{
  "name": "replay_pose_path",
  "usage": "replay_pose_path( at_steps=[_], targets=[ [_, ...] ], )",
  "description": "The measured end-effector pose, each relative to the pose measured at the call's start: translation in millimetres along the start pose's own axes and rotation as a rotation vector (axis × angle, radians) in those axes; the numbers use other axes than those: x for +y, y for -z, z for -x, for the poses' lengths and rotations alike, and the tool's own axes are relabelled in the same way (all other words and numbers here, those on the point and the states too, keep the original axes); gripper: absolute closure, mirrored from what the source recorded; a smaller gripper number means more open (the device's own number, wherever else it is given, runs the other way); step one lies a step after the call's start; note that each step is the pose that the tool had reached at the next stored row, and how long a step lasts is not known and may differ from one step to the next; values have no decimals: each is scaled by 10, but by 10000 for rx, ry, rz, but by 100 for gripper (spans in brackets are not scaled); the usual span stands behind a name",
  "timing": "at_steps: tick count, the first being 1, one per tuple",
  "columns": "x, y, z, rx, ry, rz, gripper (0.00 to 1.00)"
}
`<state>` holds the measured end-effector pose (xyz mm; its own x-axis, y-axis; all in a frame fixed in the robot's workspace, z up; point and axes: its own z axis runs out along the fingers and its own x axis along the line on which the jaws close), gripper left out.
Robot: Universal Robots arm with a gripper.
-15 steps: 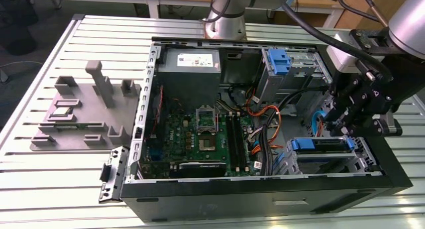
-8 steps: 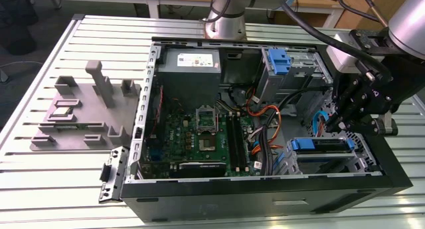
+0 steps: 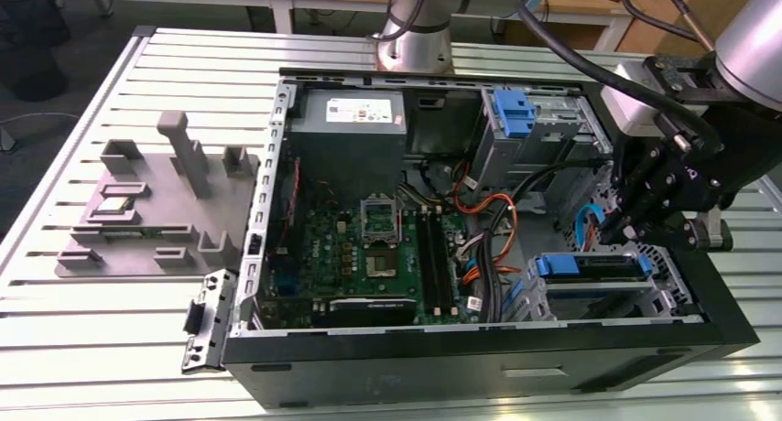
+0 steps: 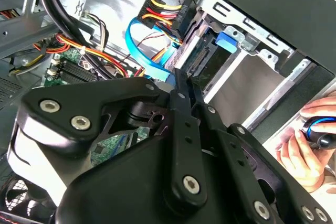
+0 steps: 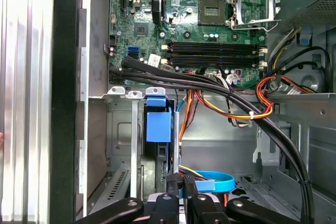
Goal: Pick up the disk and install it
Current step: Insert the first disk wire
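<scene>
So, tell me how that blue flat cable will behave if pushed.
The blue flat cable curves in a loose loop, so it probably bends aside easily. It looks thin, so likely light. One end seems plugged in, so it may spring back.

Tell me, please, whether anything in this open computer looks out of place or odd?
Yes: a person's hand rests by the case's edge, close to the end effector, gripping a dark object. Inside, loose cables drape across the drive cage; the disk sits level in its bay.

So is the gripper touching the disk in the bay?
Cannot tell. In the exterior view the gripper hangs right over the disk, and its own body hides whether there is a gap.
</scene>
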<state>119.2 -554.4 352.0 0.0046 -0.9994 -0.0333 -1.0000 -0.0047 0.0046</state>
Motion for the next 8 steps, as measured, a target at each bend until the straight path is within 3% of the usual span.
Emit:
replay_pose_path(
  at_steps=[4, 8],
  targets=[
    [27, -22, -57, 1, 15, -147, 84],
    [65, -55, -67, 0, 59, -260, 84]
  ],
)
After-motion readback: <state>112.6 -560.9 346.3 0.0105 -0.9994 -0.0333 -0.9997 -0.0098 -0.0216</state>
